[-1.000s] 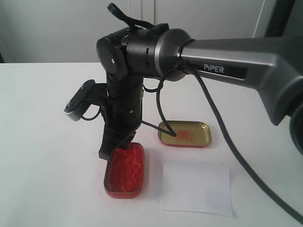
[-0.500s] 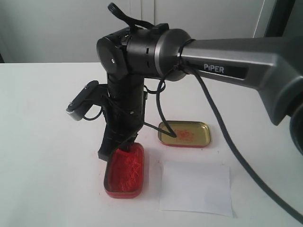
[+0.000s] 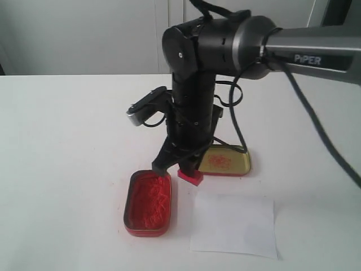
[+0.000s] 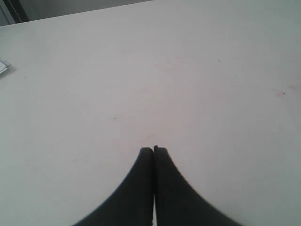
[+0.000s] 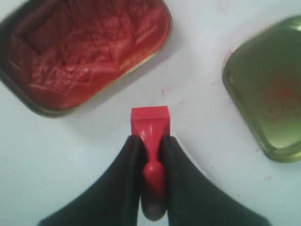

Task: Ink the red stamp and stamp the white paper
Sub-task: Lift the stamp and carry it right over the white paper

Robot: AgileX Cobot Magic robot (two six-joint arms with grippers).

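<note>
Left fingers (image 4: 136, 188): shut tight on nothing, folks, parked over bare surface (image 4: 150, 70) and out of the exterior view altogether.
Ink tin (image 3: 148, 203): open and heaped with rough red paste, sitting left of the paper in the exterior view with a gap between them.
Red stamp (image 3: 190, 177): here's our star, hanging in the air just off the tin's far right corner, between tin and lid, square base pointing down. We can't see the face, so we can't say how well it's inked.
Right fingers (image 5: 117, 188): clamped on the knobbed handle from both sides, with the base sticking out beyond the tips. It's a snug, centred hold by the look of it.
Lid (image 3: 227, 161): gold-lined and smeared red, lying just behind the stamp, and we want to clear its rim.
White paper (image 3: 234, 224): flat on the surface right of the tin, near the stamp and in front of it, blank as far as we can tell.
Step in hand: we reckon it's the carry over to the sheet.
Doing it well: we keep the base level, travel high enough to miss tin and lid, and settle over the middle of the sheet. Then we come straight down, press evenly with no sliding, and lift straight up. The thin sheet may cling to sticky paste, so we lift slowly.
</note>
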